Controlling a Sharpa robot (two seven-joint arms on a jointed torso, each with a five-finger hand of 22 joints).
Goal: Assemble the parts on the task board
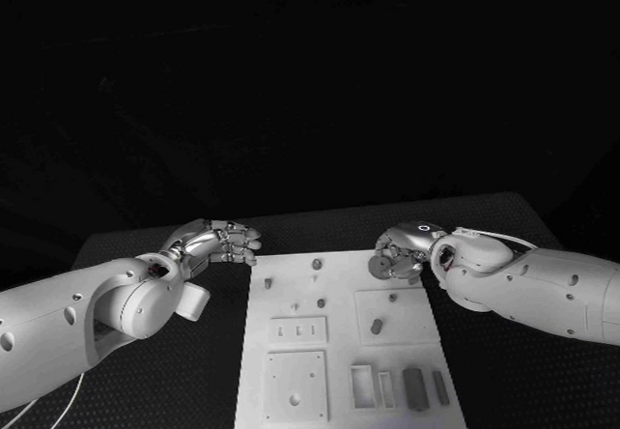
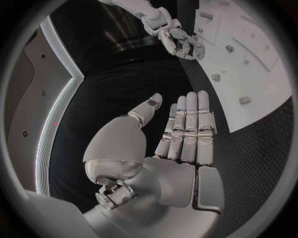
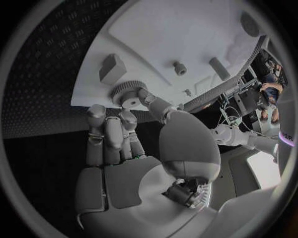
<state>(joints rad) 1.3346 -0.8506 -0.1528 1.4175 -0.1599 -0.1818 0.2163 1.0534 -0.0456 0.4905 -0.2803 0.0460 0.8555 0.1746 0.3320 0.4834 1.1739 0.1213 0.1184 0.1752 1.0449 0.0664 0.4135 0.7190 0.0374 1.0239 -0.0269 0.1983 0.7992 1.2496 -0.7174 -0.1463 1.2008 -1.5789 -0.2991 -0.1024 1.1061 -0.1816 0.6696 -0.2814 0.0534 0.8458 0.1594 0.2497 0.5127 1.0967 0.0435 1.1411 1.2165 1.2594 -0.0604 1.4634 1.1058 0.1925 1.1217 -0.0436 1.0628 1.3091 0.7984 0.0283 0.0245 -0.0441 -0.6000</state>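
The white task board [image 1: 344, 276] lies in the middle of the black table. At its far right corner my right hand [image 1: 409, 245] pinches a small toothed gear [image 1: 381, 266]. In the right wrist view the gear [image 3: 127, 94] sits between the thumb and the fingertips [image 3: 127, 119], just at the board's edge [image 3: 93, 94]. My left hand [image 1: 214, 243] hovers over the table beside the board's far left corner. In the left wrist view its fingers [image 2: 189, 129] are straight and hold nothing.
Small pegs [image 1: 315, 264] stand on the far part of the board, with a short block [image 1: 376, 325] further in. Recessed plates [image 1: 294, 385] and two dark bars [image 1: 414, 388] lie at the near end. Black mat flanks the board.
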